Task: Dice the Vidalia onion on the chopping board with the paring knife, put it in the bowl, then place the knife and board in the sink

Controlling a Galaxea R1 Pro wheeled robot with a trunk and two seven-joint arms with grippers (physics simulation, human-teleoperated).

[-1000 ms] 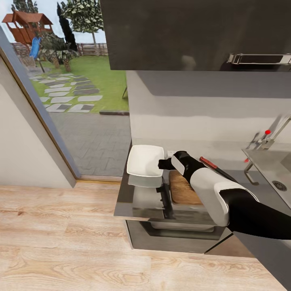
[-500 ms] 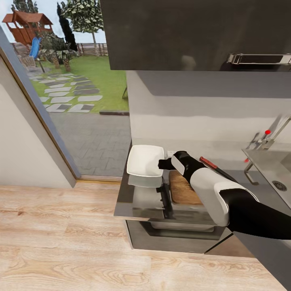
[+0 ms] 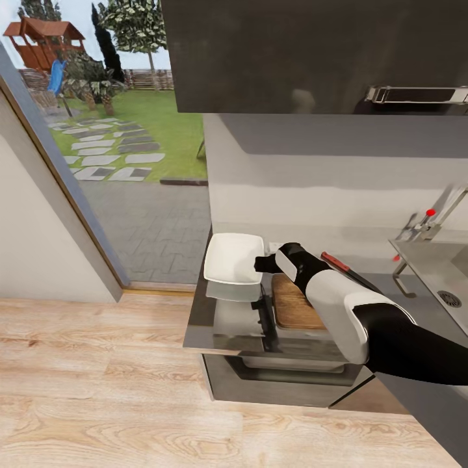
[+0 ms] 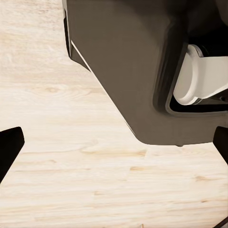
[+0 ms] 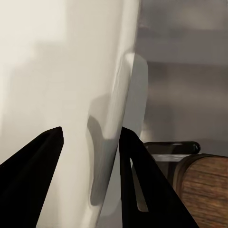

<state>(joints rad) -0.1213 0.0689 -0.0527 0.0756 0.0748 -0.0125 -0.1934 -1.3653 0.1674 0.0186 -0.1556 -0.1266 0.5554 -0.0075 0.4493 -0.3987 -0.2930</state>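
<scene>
We see right gripper (image 5: 90, 156) jaws part-open, straddling bowl (image 3: 233, 259) rim; chopping board (image 3: 296, 304) just beside. Left gripper (image 4: 114, 147) jaws wide, empty, over floor (image 4: 71, 180).

Head view high, facing countertop (image 3: 221, 325) (right wrist: bowl (image 5: 57, 71) close-up).

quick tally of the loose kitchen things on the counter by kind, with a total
bowl: 1
chopping board: 1
paring knife: 1
total: 3, all on the countertop; the right gripper is at the bowl's rim.
</scene>
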